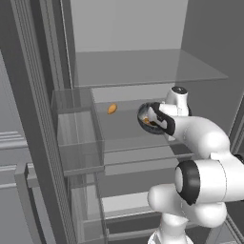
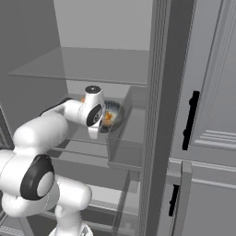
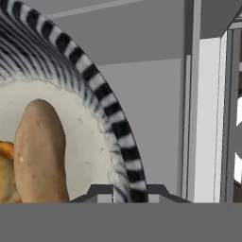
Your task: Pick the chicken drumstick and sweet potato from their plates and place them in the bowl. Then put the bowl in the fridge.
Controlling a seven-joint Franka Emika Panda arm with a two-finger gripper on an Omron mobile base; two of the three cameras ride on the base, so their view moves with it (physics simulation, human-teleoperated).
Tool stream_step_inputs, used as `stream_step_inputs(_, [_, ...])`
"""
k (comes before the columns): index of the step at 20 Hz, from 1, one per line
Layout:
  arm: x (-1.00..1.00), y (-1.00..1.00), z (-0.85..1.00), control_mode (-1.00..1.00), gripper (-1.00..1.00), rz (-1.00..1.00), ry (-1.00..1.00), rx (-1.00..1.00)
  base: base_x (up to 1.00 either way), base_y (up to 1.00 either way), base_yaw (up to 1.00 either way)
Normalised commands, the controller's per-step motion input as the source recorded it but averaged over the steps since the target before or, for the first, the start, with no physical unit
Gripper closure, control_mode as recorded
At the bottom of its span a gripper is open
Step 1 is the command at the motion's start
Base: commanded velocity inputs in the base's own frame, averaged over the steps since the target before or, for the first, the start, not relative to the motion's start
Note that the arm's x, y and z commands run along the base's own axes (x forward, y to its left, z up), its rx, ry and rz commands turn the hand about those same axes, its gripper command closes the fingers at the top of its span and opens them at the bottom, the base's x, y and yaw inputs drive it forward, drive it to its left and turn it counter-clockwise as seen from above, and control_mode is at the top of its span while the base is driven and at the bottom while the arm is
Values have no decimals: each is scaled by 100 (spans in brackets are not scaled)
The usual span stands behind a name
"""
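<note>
The end effector (image 3: pixel 124 191) is closed tight on the rim of the bowl (image 3: pixel 101 101), its two dark fingertips (image 3: pixel 101 193) pinching the striped edge from either side at the bottom of the hand view. In the left base view the end effector (image 1: pixel 151 119) reaches forward into the open fridge (image 1: pixel 143 71), and the bowl (image 1: pixel 143 116) sits at its tip, over a clear glass shelf (image 1: pixel 128 128); whether the bowl rests on that shelf or hangs just above it cannot be told. The right base view shows the same bowl (image 2: pixel 116 113) just beyond the wrist, inside the fridge (image 2: pixel 101 60) and beside its clear door bin (image 2: pixel 131 133).

Inside the bowl, right next to the end effector, lies the sweet potato (image 3: pixel 40 151). In the hand view its long axis runs straight away from the fingertips, with one rounded, tapered end pointing away from them and the near end cut off by the bottom of the view. On its far side from the rim, touching it, is the golden-brown chicken drumstick (image 3: pixel 5 175), of which only an edge shows, so its direction cannot be told.

Farther off to the left of the end effector in the left base view, a small orange object (image 1: pixel 112 109) lies on the fridge shelf, its long axis slanting.
</note>
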Motion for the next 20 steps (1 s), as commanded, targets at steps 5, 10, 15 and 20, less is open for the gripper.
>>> stream_step_inputs(5, [0,0,-6,-100,-100,0,0,0,0,0,0])
stream_step_inputs(10, [-1,0,0,-100,-100,0,-6,0,0,0,0])
stream_step_inputs(15, [-40,0,16,-100,-100,0,-32,0,0,0,0])
stream_step_inputs(20, [-26,-1,49,-100,-100,0,-15,0,0,0,0])
